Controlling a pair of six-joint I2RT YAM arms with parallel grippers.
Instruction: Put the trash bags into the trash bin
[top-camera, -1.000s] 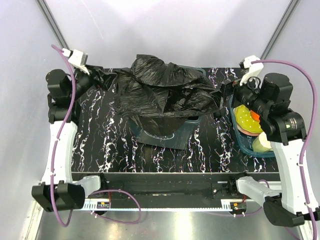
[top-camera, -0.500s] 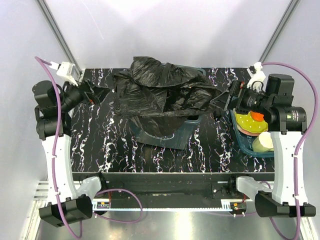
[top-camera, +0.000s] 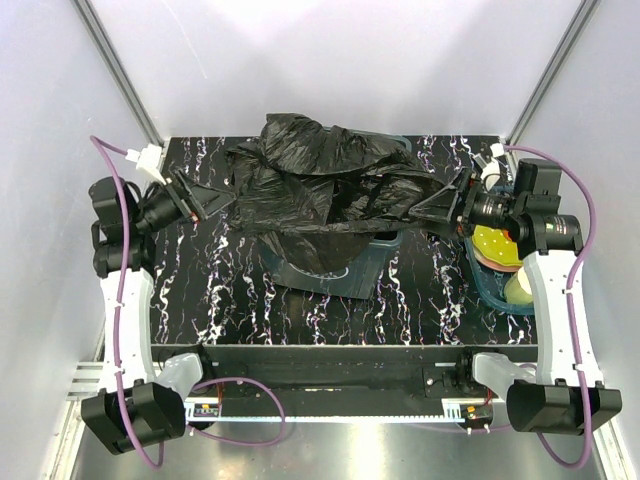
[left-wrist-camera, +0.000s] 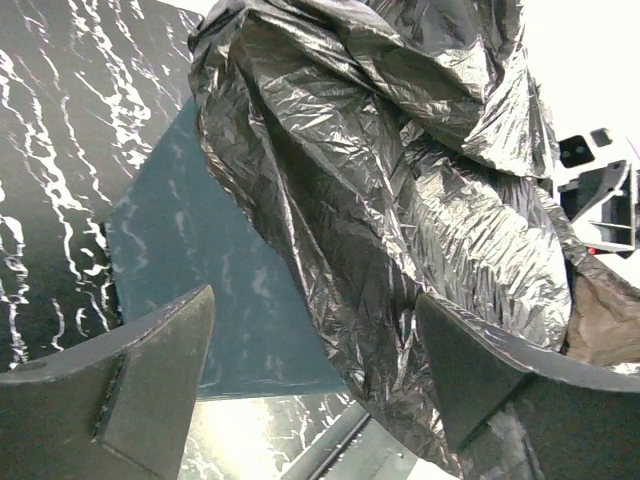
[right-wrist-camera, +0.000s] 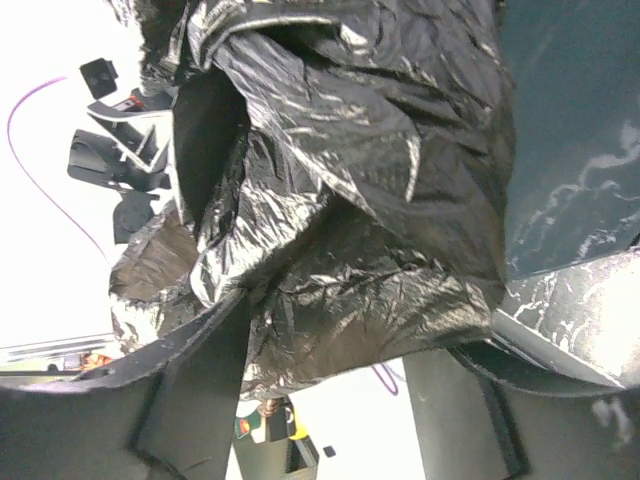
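Observation:
The black wrinkly trash bag (top-camera: 320, 185) lies draped over the dark green trash bin (top-camera: 335, 268) in the middle of the table, hiding most of it. My left gripper (top-camera: 218, 203) is open and empty, just left of the bag and pointing at it. In the left wrist view the bag (left-wrist-camera: 400, 200) and the bin's side (left-wrist-camera: 200, 290) lie ahead of the spread fingers (left-wrist-camera: 150, 380). My right gripper (top-camera: 428, 215) is open at the bag's right edge. In the right wrist view a fold of the bag (right-wrist-camera: 360, 290) hangs between the spread fingers (right-wrist-camera: 190, 390), beside the bin wall (right-wrist-camera: 570, 150).
A shallow blue tray (top-camera: 500, 292) at the right table edge, under my right arm, holds a yellow-green item (top-camera: 492, 243) and a pale one (top-camera: 520, 288). The black white-veined marble tabletop (top-camera: 190, 280) ends at a black front rail. White walls enclose the back and sides.
The left gripper came down, still open, and now points at the bag. The right gripper turned level and moved to the bag's right edge.

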